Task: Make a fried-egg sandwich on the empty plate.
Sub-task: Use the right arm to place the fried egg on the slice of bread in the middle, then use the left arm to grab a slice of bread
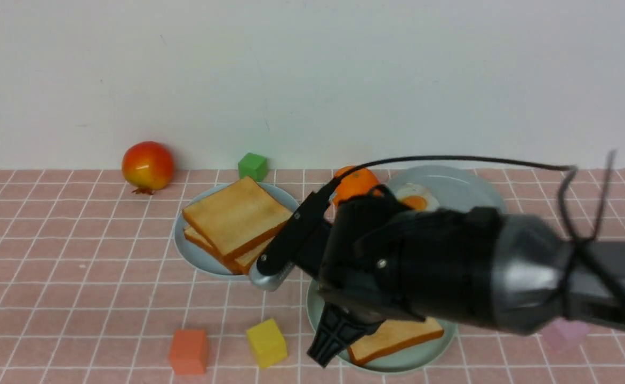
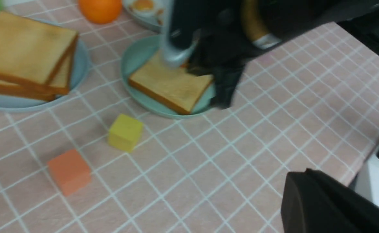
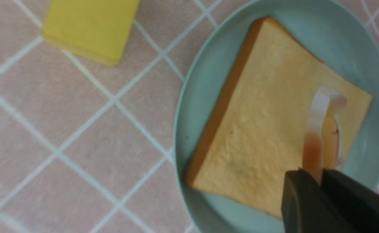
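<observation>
The right arm fills the foreground, its right gripper pointing down near the front edge of the table. The jaws are pinched almost together on the rim of a thin white-and-orange egg. The egg hangs edge-on just above a single toast, which lies flat on the mint plate, right of centre along that edge. The sandwich so far is that one slice, with no egg laid on it and no top slice. The left gripper is closed on nothing visible and hangs apart from the plates. Left of the plate sit a yellow cube and an orange cube. Further back, left of centre, two spare slices are stacked askew on a grey plate. Toward the far edge a second egg rests on a far plate beside an orange, with a green cube and a red fruit to the left. The egg looks light and limp, likely to fold or cling, so it probably wants lowering and releasing flat. The toast looks stiff and light, best pinched by a crust edge.
</observation>
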`<state>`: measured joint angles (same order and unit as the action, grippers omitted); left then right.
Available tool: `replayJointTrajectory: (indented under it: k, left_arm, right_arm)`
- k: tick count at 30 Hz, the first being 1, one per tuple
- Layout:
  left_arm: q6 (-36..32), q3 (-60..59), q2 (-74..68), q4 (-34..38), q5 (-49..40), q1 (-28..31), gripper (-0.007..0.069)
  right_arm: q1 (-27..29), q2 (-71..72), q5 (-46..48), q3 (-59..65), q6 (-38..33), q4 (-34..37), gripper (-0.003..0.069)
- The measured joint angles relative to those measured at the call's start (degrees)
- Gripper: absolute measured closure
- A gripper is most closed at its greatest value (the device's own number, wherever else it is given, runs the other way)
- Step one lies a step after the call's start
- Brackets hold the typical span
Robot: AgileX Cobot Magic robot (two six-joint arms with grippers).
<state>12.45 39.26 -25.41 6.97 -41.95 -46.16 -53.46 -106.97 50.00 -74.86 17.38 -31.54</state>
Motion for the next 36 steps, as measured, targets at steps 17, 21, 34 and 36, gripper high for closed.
replayJointTrajectory:
  k: [17,21,34,36]
  left_arm:
    - [-0.88,0.0,0.0,1.49,-0.23,0.0,0.0612]
    - [-0.88,0.0,0.0,1.71,-0.23,0.0,0.0612]
    - [1.87,0.06,-4.46,1.41,0.0,0.0,0.0612]
    - [2.36,1.03,-9.9,-0.68,0.38,0.0,0.0612]
  right_arm:
    - [0.0,-4.93,-1.48,0.0,1.82,-4.36,0.0576]
    - [0.0,-5.38,-1.48,0.0,2.55,-4.24,0.056]
    - [-4.21,9.15,5.17,0.0,4.82,1.62,0.0063]
    - [-5.13,14.78,10.61,0.0,4.82,2.84,0.008]
